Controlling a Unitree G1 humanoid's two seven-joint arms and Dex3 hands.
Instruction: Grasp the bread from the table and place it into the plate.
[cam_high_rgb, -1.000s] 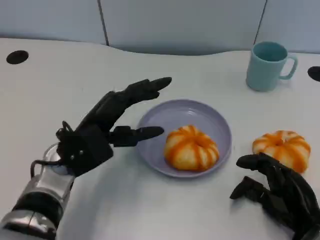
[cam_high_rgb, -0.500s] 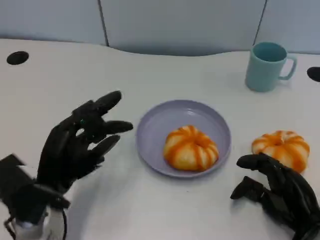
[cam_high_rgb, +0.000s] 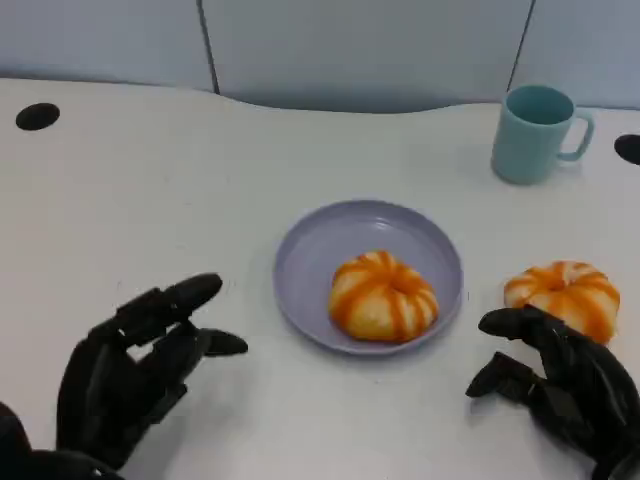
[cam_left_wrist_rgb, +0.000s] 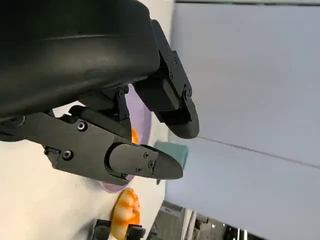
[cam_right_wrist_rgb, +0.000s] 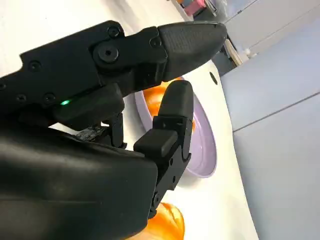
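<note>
Across the whole head view runs one white table (cam_high_rgb: 150, 190), its far edge curving against a pale panelled wall, with two dark round holes in it, one at the far left (cam_high_rgb: 37, 116) and one cut off at the right edge (cam_high_rgb: 629, 148); the widest bare stretch lies on the robot's left, between the hole and the dish. Near the middle sits one lilac plate (cam_high_rgb: 330, 240), well clear of every table edge, with open surface all round its rim except on the right. Two black hands come next in size: the left hand (cam_high_rgb: 130, 365) hovers low at the near left, fingers spread apart and holding nothing, well apart from the plate, while the right hand (cam_high_rgb: 560, 375) is at the near right, fingers curved but apart, gripping nothing (its fingertips lie just beside the loose bun, and contact cannot be judged). Two orange-striped buns can be counted: one bread (cam_high_rgb: 383, 293) rests inside the plate, toward its near-right rim, and a second bread (cam_high_rgb: 563, 293) lies on the bare table to the right of the plate. One teal mug (cam_high_rgb: 535, 130) stands upright at the far right, handle pointing right, near the table's back edge.
</note>
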